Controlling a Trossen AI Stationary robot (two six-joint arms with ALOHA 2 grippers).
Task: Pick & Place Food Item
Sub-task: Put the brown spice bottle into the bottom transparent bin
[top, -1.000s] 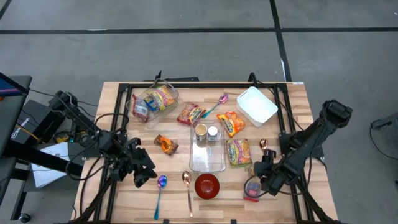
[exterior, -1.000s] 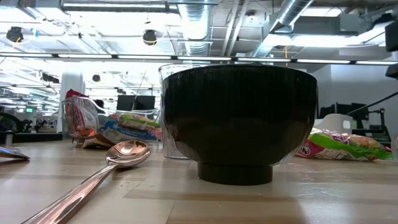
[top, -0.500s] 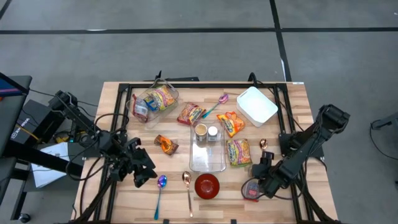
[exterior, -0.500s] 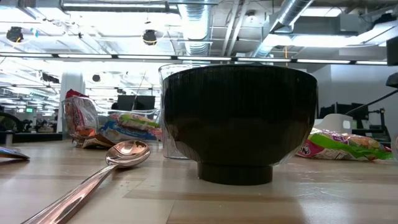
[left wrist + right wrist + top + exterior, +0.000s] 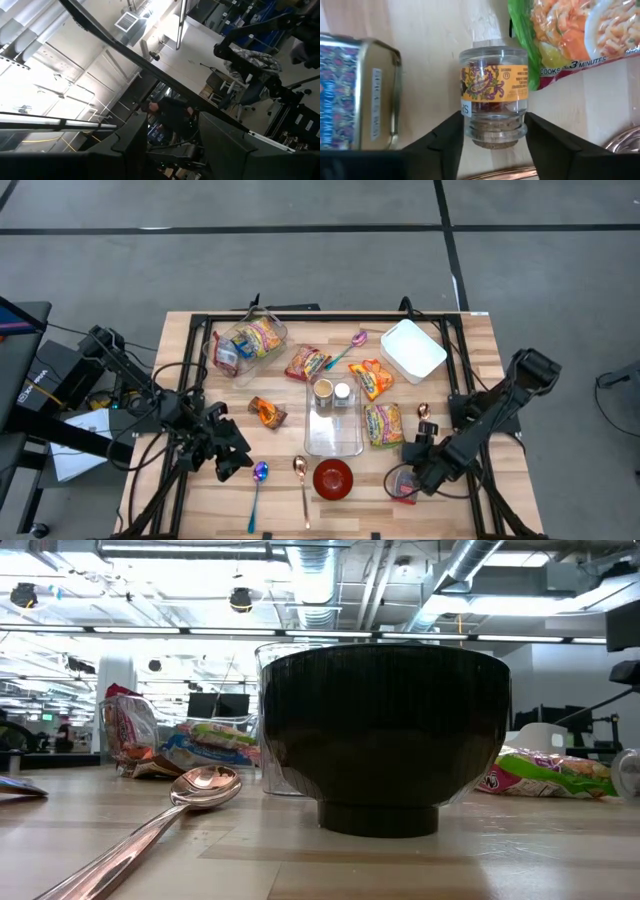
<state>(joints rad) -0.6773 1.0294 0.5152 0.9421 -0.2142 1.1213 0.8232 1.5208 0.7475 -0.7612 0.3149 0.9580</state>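
**Right gripper closes around a small jar at the table's front right**

From above we see a wooden table (image 5: 190, 330) on a grey floor, strewn with food packets, a clear tray (image 5: 333, 430), a white tub (image 5: 412, 348), a red bowl (image 5: 333, 477) and four spoons (image 5: 257, 480). The left gripper (image 5: 232, 463) waits near the front left, just beside one spoon; from here we cannot tell how its fingers stand. The right gripper (image 5: 410, 477) is low at the front right, and compared with a second ago the arm has slid a little inward and lower. Bare wood lies along the front edge and the left side, so there is room there; the middle is crowded.

At table height the bowl (image 5: 385, 740) fills our picture, a copper spoon (image 5: 190, 795) beside it, and an office with ceiling pipes lies behind. A pale round object at the right edge is new since before.

The left wrist view points up at the ceiling, its fingers (image 5: 135, 135) apart with nothing between them.

In the right wrist view a spice jar (image 5: 493, 95) with a cork stopper lies on the wood between the fingers (image 5: 445, 142), which sit just at its sides; we cannot tell whether they touch. A tin (image 5: 357, 92) lies beside it and a noodle packet (image 5: 570, 35) on its other side.
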